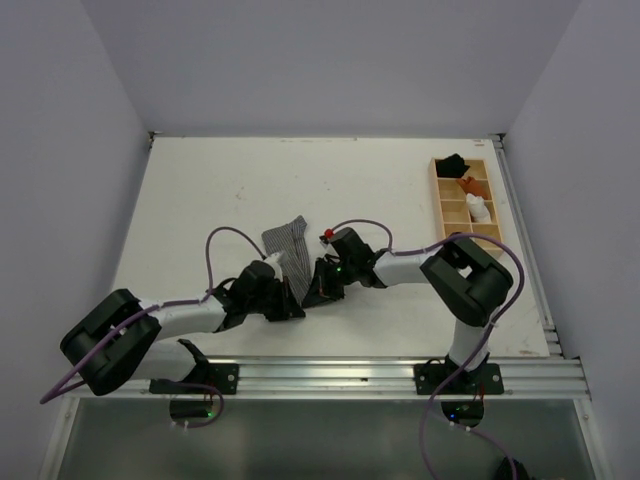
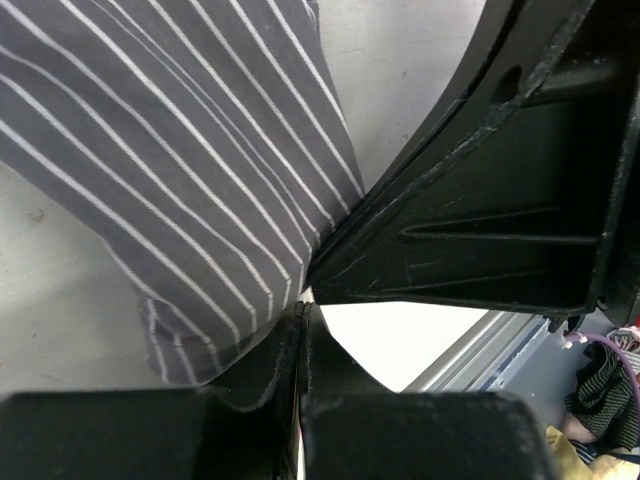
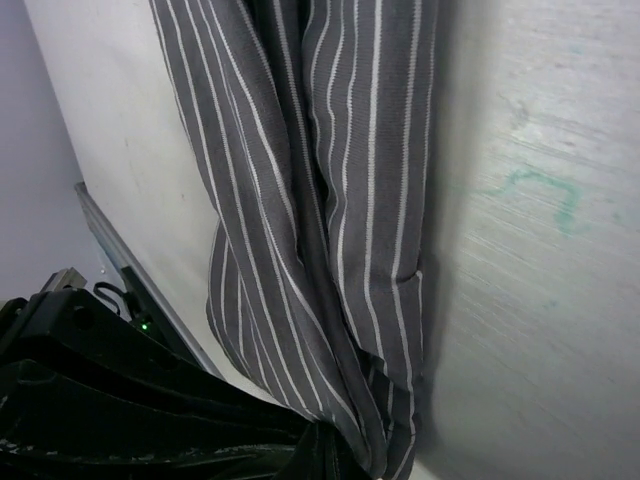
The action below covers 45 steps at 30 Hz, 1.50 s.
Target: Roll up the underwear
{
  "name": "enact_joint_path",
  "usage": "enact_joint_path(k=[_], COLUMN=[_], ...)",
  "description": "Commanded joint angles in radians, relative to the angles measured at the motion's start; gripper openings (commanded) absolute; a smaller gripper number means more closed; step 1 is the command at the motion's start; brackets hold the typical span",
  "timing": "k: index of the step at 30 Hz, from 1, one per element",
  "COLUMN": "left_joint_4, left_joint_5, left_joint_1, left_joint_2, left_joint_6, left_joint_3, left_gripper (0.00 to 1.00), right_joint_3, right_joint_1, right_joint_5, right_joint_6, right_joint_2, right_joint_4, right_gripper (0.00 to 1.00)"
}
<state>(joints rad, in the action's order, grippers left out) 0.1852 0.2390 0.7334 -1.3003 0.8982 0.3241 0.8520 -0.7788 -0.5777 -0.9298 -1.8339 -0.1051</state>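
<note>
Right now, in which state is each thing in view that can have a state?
underwear: not yet rolled, lying as a long strip on the table, near end pinched.
left gripper: shut on the underwear's near end.
right gripper: shut on the same end, close beside the left one.
wooden tray: holds a black bundle, an orange bundle and a white bundle, each in its own compartment.

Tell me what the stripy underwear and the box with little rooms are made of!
The underwear looks like soft cloth, woven or knitted, matte grey with thin white stripes. It folds and droops in loose creases, as fabric does. The box looks like pale unpainted wood, going by its tan colour and thin straight dividers, though its grain is too small to see.
</note>
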Motion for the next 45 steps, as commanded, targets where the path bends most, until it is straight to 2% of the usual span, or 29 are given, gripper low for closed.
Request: enact_joint_path(k=[1,9,11,15,16,23,27,31,37,41,45], left_joint_4=[-0.104,-0.242,-0.239,-0.104,-0.075,0.115,0.123,0.109,0.189,0.229,0.145], left_joint_5=[-0.069,-0.043,-0.015,0.109,0.164,0.289,0.287,0.209,0.218,0.246,0.244], left_joint_1=[-0.006,-0.011,-0.046,-0.158,-0.169,-0.193,-0.195,-0.196,-0.196,-0.201,-0.204], left_joint_2=[-0.007,0.153,0.173,0.142,0.13,0.036,0.016,-0.008,-0.03,0.039,0.111], left_joint_6=[-0.048,-0.113,-0.123,-0.13,-0.125,-0.078,-0.09,-0.119,-0.11,-0.082,-0.122], left_joint_3=[0.01,0.124,0.133,0.099,0.093,0.017,-0.011,-0.037,-0.049,-0.057,-0.03], left_gripper=[0.0,0.0,0.0,0.0,0.0,0.0,0.0,0.0,0.0,0.0,0.0], right_joint_3=[-0.013,-0.034,-0.036,-0.05,-0.05,-0.041,-0.039,-0.041,-0.05,-0.05,-0.051], right_joint_1=[-0.002,-0.002,-0.002,-0.004,-0.002,-0.002,-0.002,-0.007,-0.013,-0.014,-0.014], right_joint_5=[0.033,0.049,0.055,0.064,0.067,0.073,0.076,0.079,0.079,0.079,0.079], right_joint_6=[-0.003,-0.02,-0.021,-0.024,-0.024,-0.035,-0.038,-0.04,-0.046,-0.047,-0.046], right_joint_2=[-0.048,-0.038,-0.033,-0.01,-0.01,-0.008,-0.005,0.005,0.018,0.013,0.012], right_joint_4=[-0.053,-0.065,-0.059,-0.056,-0.053,-0.056,-0.056,-0.056,-0.051,-0.05,-0.048], right_gripper=[0.01,0.01,0.01,0.01,0.01,0.01,0.01,0.01,0.01,0.01,0.01])
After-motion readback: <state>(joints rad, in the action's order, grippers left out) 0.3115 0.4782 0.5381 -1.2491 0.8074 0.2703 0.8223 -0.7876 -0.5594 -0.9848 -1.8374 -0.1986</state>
